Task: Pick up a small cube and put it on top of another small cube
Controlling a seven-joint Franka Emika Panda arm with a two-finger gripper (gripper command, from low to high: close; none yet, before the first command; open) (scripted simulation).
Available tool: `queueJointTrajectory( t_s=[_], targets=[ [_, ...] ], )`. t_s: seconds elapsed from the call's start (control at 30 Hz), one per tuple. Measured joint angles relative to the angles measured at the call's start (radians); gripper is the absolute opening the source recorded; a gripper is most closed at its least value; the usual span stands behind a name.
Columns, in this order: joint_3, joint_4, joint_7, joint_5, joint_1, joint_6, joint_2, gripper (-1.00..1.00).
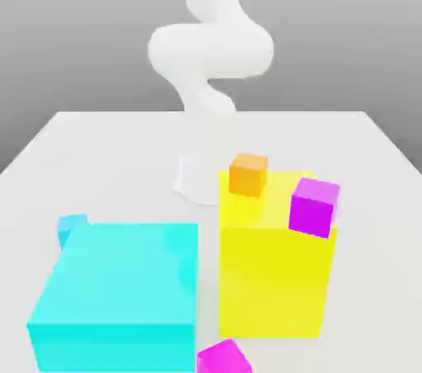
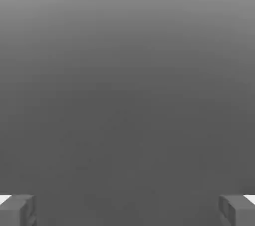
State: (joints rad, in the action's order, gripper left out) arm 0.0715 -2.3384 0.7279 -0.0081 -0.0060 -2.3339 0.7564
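Hand spread wide apart, gripping nothing.

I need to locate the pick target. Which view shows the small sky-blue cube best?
The exterior view: the small sky-blue cube sits on the white table, partly hidden behind the large cyan block. The hand view gives just grey background between the open end effector fingers.

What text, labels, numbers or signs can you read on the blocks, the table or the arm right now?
None. Every face in view is plain colour, with no writing or marks:
big cyan block: blank
big yellow block: blank
small sky-blue cube: blank
orange cube: blank
magenta cube and second magenta cube: blank
white arm and table: blank
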Motion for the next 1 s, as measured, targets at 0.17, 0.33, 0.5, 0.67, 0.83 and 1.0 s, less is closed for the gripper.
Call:
queueJointTrajectory(
  t_s=[0.17, 0.33, 0.5, 0.67, 0.83, 1.0],
  targets=[
    [0.138, -0.08, -0.148, -0.017, -0.013, -0.073, -0.096, 0.0],
    [0.26, -0.158, -0.291, -0.032, -0.026, -0.145, -0.197, 0.0],
    [0.374, -0.236, -0.432, -0.049, -0.036, -0.22, -0.301, 0.0],
    [0.477, -0.316, -0.576, -0.062, -0.051, -0.294, -0.406, 0.0],
    [0.571, -0.396, -0.718, -0.077, -0.07, -0.37, -0.507, 0.0],
    [0.654, -0.476, -0.854, -0.097, -0.098, -0.444, -0.6, 0.0]
  ],
)
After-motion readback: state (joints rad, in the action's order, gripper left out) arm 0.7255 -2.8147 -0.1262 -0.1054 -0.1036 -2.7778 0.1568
